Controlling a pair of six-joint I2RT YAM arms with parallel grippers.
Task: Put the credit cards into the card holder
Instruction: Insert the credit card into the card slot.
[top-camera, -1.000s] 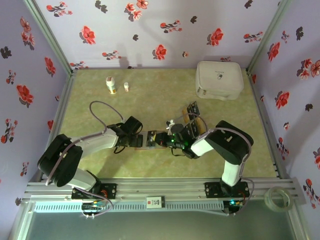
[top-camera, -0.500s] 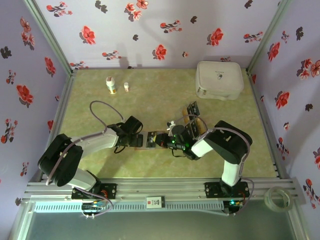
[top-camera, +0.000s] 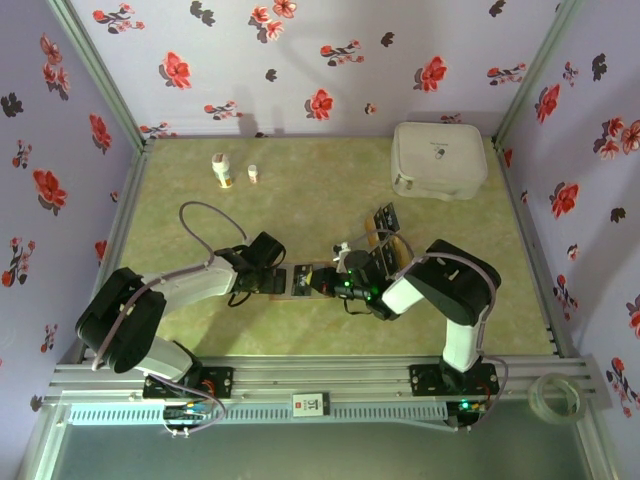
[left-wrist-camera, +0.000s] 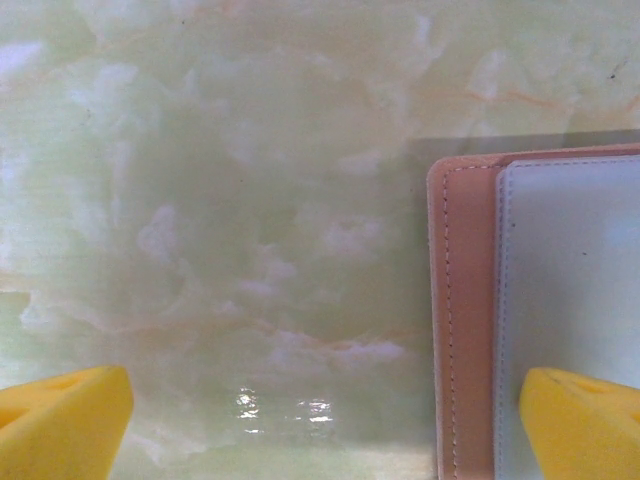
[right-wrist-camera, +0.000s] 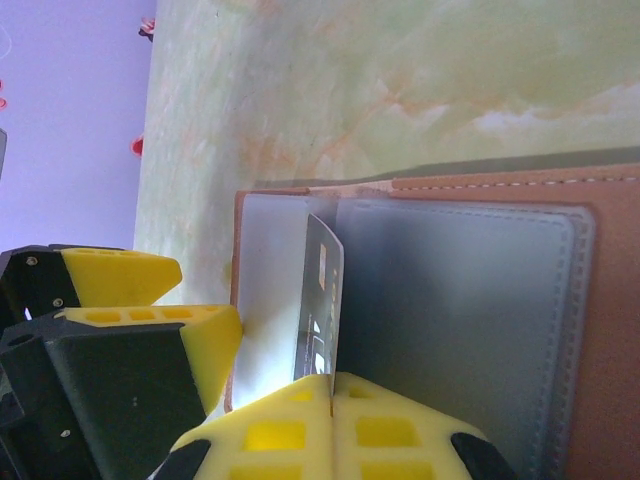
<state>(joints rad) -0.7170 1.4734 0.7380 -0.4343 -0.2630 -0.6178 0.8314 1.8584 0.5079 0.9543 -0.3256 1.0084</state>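
Rear left of the table (top-camera: 300, 205): a small white bottle (top-camera: 222, 170) and a smaller vial (top-camera: 253, 173) are noted, both upright, well apart from the arms.

Left of centre: the left gripper (left-wrist-camera: 320, 425) is seen with its jaws spread wide and nothing between them. In the left wrist view one yellow fingertip (left-wrist-camera: 62, 420) is placed over bare table. The other is placed over the pale inside of the card holder (right-wrist-camera: 470, 300), at its left edge. Contact with the leather cannot be judged.

Centre: the card holder is laid open and flat on the table between the two grippers, with its reddish-brown border and grey-blue pockets facing up.

Right of centre: the right gripper (right-wrist-camera: 332, 388) is pinched tight on a single card (right-wrist-camera: 325, 290). The card is held on edge over the open holder, its far end at the seam between the two pale pockets. Whether it is inside a pocket cannot be told.

Further right: the other credit cards (top-camera: 388, 232), black, are found standing in an orange-tan rack on the table just beyond the right wrist, apart from the holder.

Rear right: a large white rounded case (top-camera: 440, 160) is recorded near the corner.
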